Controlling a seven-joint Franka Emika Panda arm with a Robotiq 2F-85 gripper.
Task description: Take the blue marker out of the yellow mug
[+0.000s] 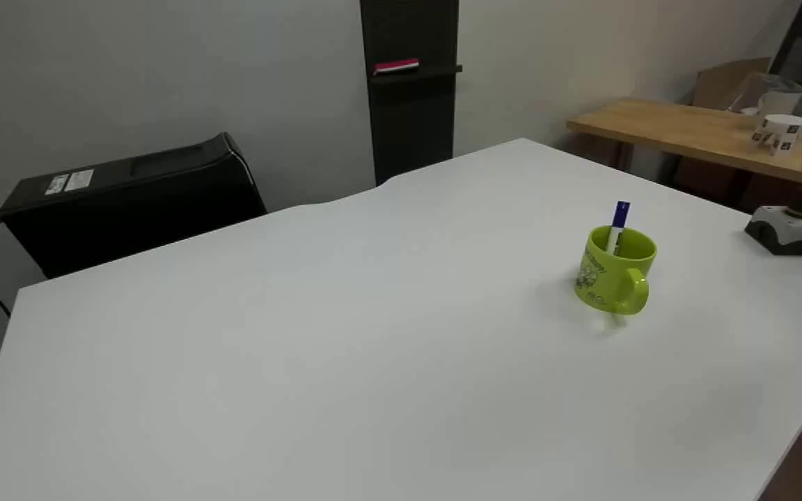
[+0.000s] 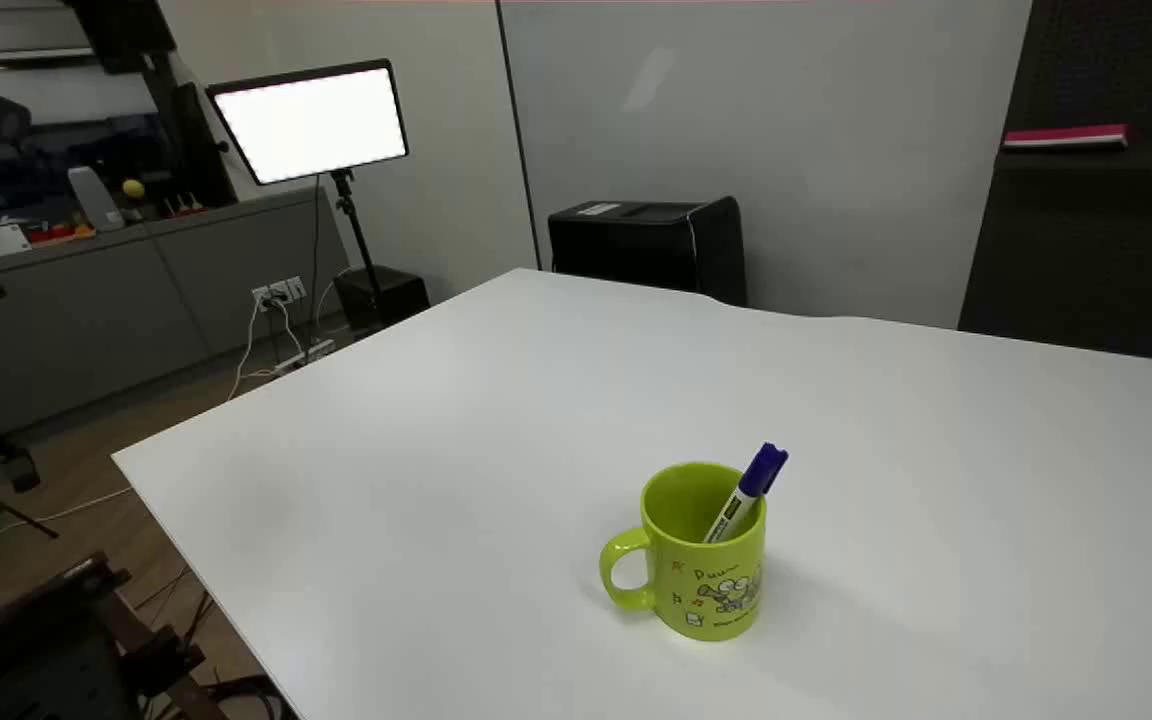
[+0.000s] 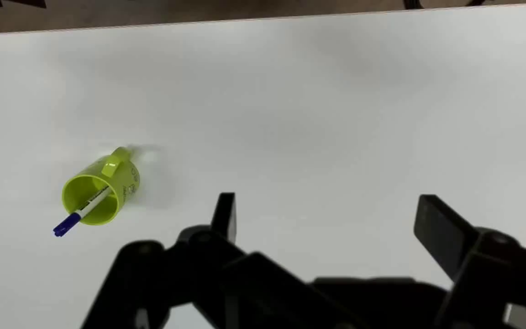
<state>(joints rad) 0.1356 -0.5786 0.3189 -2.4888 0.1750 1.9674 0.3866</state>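
The yellow-green mug (image 1: 597, 282) stands upright on the white table in both exterior views (image 2: 704, 592). It has a handle and printed drawings. The blue marker (image 1: 620, 214) has a white body and a blue cap. It leans inside the mug with its cap above the rim in both exterior views (image 2: 763, 470). Its lower end is hidden in the mug. In the wrist view the mug (image 3: 128, 180) and the marker (image 3: 90, 204) are at the left. My gripper (image 3: 327, 205) is open and empty, above the table and off to the mug's right in that view. Only the second exterior view shows part of it.
The white table (image 1: 303, 362) has its edge at the top and right of the wrist view. A grey and black button box (image 1: 791, 231) sits at the table's side. A wooden table (image 1: 679, 136) with cups, a black case (image 1: 136, 198) and a lit lamp panel (image 2: 311, 122) stand beyond.
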